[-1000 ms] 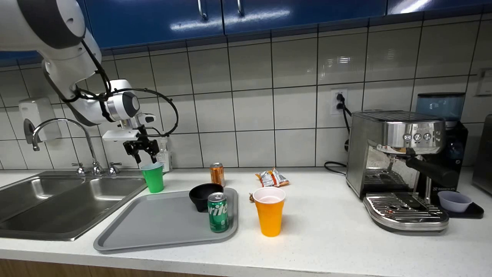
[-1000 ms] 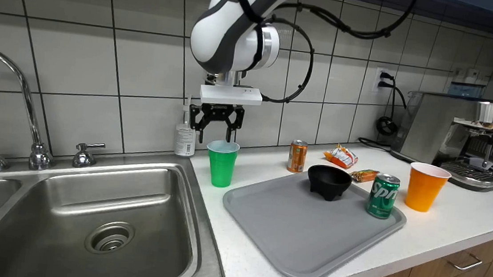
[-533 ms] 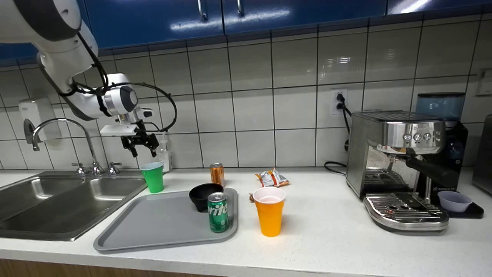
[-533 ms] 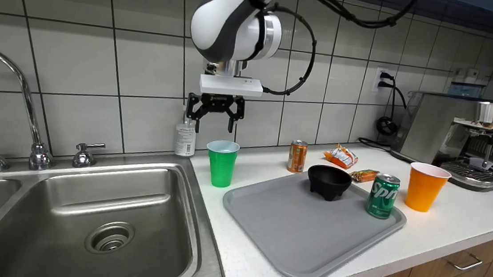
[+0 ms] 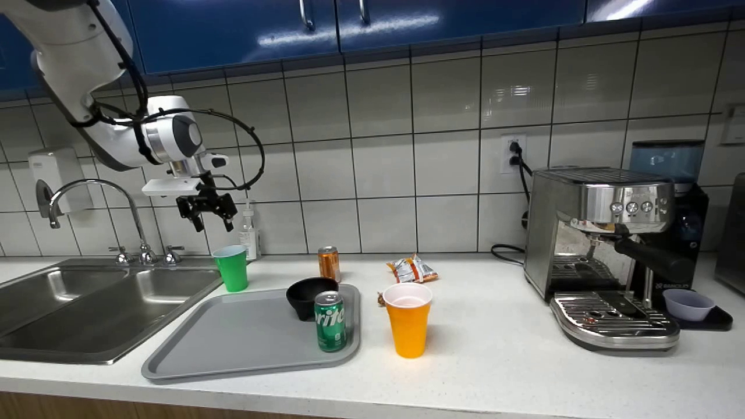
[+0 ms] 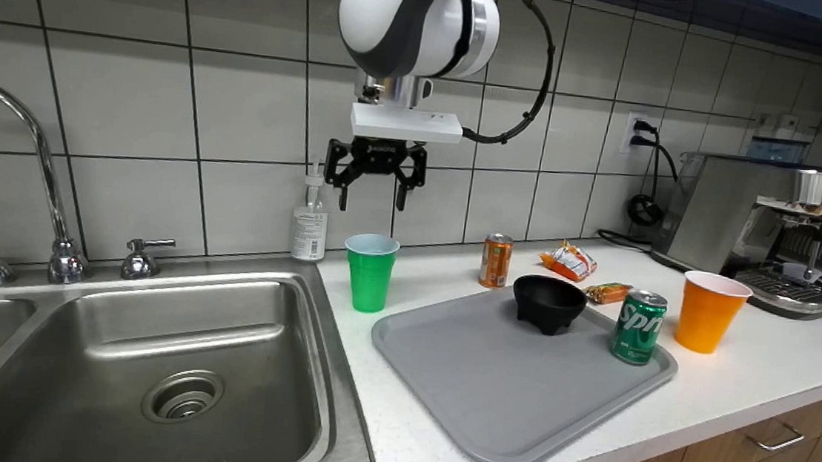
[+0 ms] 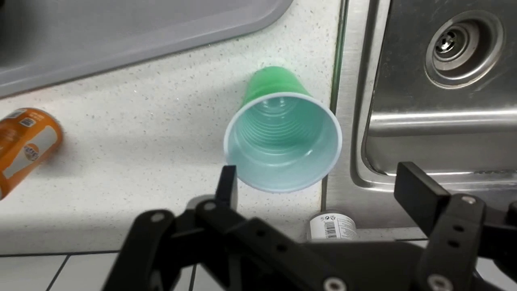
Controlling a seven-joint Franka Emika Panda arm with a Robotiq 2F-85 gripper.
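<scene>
- My gripper (image 6: 372, 199): raised farther above the green cup (image 6: 370, 278) than one second ago; I see its fingers spread, clear of the rim.
- The green cup: unmoved, upright on the counter (image 6: 392, 400), between sink (image 6: 346, 396) and gray tray (image 6: 502, 380).
- Near obstacle: pump bottle (image 6: 309, 233), just behind the cup, toward the tiled wall (image 6: 242, 201).
- On the tray: black bowl (image 6: 547, 302), Sprite can (image 6: 638, 329).

Green cup (image 6: 370, 276), pale inside, upright, beside sink (image 6: 250, 369)
</scene>
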